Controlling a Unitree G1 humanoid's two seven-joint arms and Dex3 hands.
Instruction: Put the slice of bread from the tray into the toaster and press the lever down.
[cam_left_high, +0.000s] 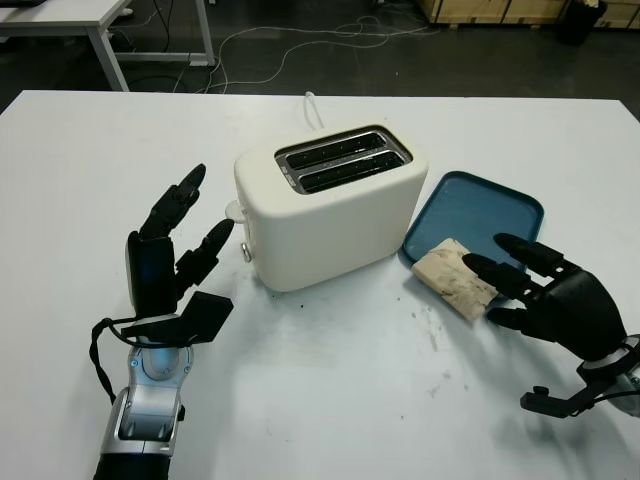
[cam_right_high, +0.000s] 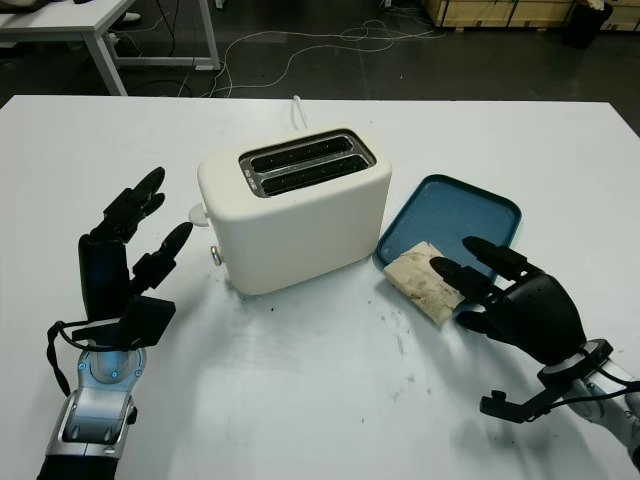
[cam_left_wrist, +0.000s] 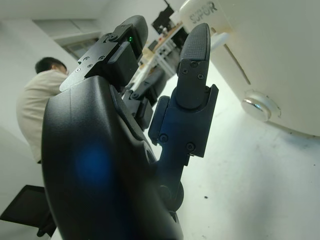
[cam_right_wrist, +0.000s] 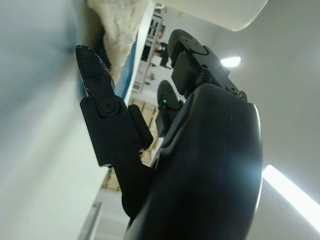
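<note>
My right hand (cam_left_high: 545, 290) is empty and uncurled, fingertips just at the bread (cam_left_high: 456, 277), which lies half off the tray (cam_left_high: 490, 205). I should pinch its edges, though contact is unclear. My left hand (cam_left_high: 175, 250) waits empty by the toaster (cam_left_high: 330, 205).

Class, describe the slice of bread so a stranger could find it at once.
Start at the white toaster in the middle of the white table. Beside it lies a blue tray. The bread is the pale, speckled slab on the tray's near corner, just ahead of the open right hand.
</note>
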